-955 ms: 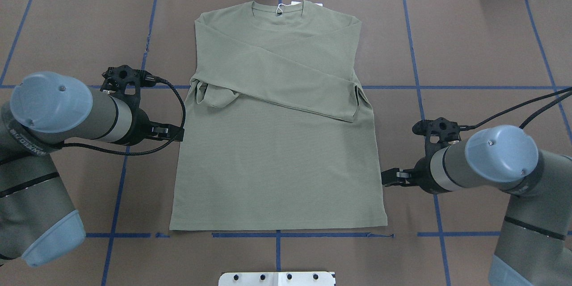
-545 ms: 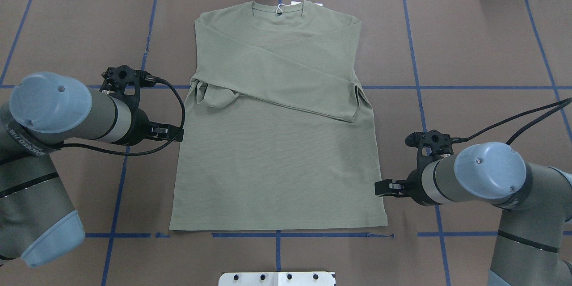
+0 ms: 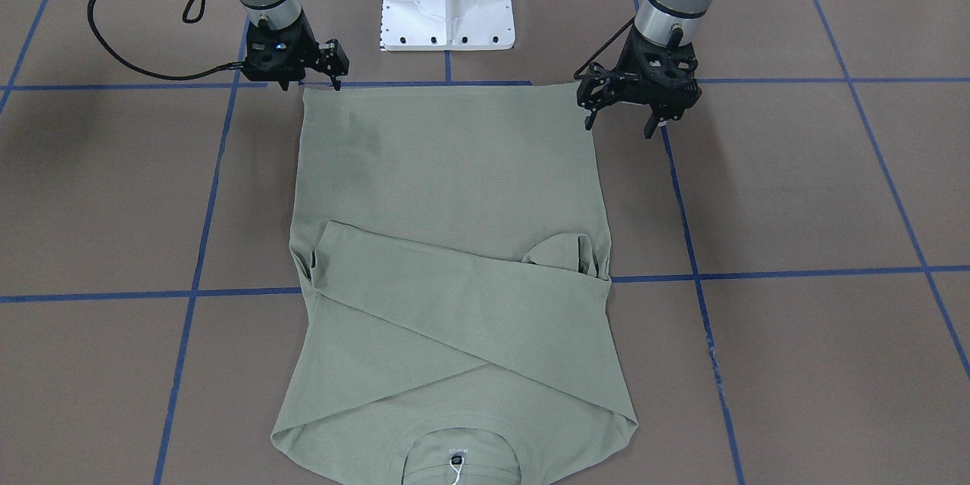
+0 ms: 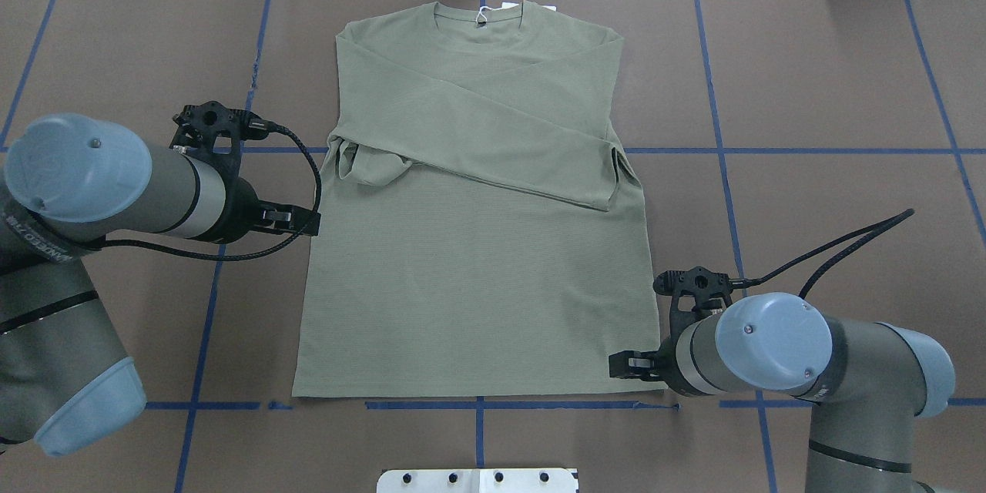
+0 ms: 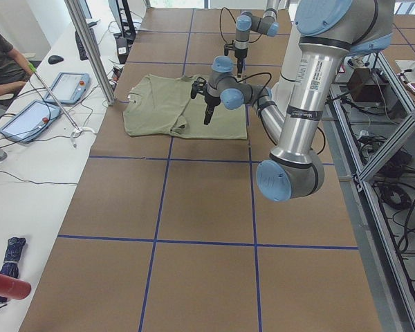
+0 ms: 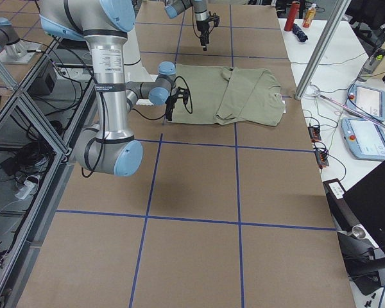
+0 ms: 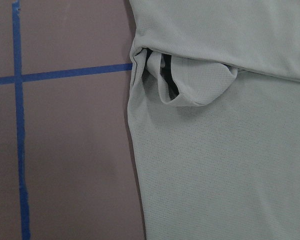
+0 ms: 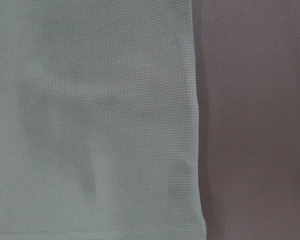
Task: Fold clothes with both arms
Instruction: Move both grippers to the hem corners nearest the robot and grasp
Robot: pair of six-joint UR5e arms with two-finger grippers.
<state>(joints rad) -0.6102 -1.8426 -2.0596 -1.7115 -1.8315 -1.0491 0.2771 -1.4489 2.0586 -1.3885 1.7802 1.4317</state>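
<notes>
Flanking the shirt, left gripper and right gripper show fingers apart front-on; overhead hides this.

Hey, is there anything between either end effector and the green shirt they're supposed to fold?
Nothing visible. The right end effector is at the shirt's near hem corner, and the left end effector hangs just beside its side edge. Only bare brown table lies around them.
</notes>
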